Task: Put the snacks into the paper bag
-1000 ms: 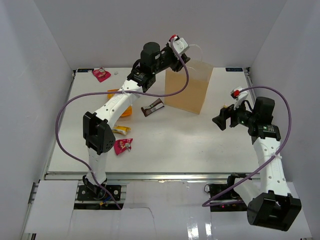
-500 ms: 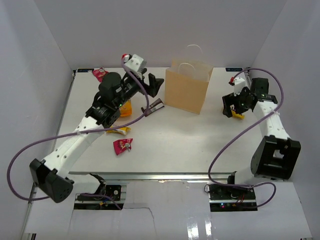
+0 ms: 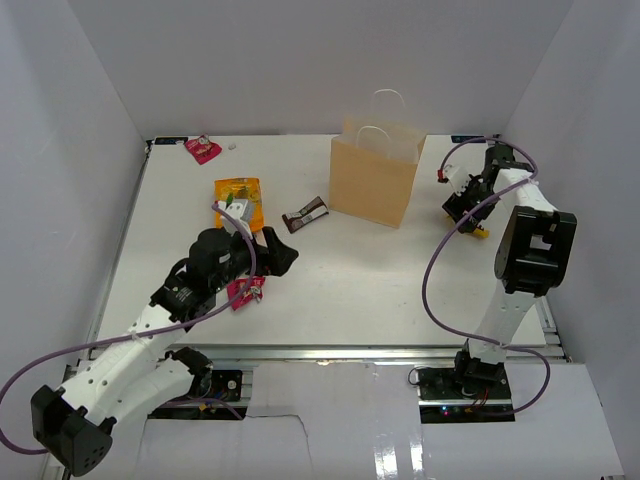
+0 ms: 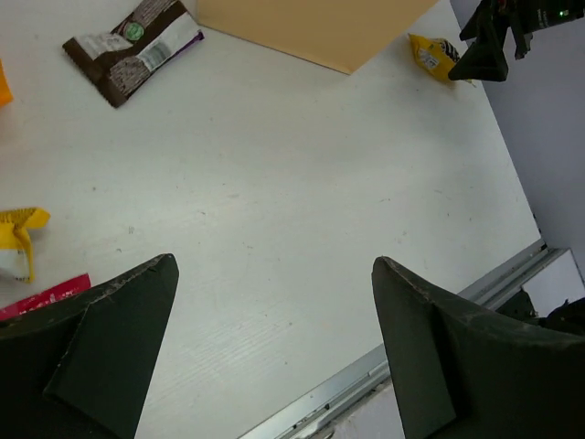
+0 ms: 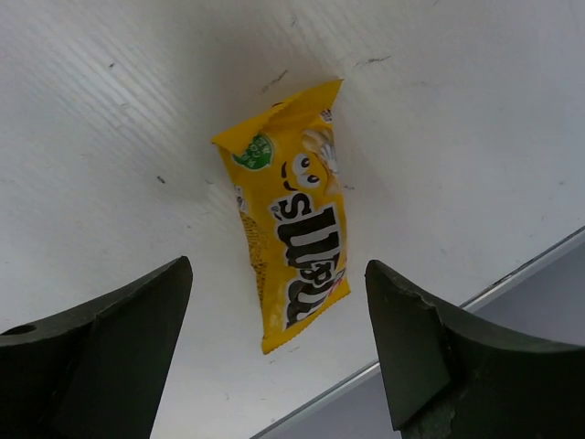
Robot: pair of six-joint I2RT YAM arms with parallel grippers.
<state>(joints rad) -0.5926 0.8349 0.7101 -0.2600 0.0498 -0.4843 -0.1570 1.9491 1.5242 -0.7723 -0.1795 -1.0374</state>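
Surface (image 3: 360, 280): white and flat. Most snacks lie on its left half, and one lies far to the right.
Paper bag (image 3: 375, 182): stands upright at the back, near the middle, with its top open and two white handles up. I cannot see inside it. A snack should go up over the rim and drop in between the handles, so the bag does not tip.
Left claw (image 4: 274, 265): spread wide and holding nothing. It hangs over a bare part of the surface at the front left. It is moving on to grab the pink packet beside the left arm.
Right claw (image 5: 277, 267): spread and holding nothing. It is right above the yellow packet, with one finger on each side. I think the step now is to grab this snack.
Orange pouch (image 3: 238, 200): lies flat, left of the bag and well apart from it.
Brown bar (image 3: 305, 215): lies flat near the bag's left bottom corner.
Yellow packet (image 5: 294, 240): lies flat, right of the bag, near the right edge of the surface. It is thin and crinkly. The claw should go straight down until its tips almost touch the surface, then squeeze slowly across the narrow middle, so the packet bunches up and does not slide away.
Pink packets (image 3: 245, 291): one lies just beside the left arm, and the other (image 3: 202, 149) sits in the far left corner.
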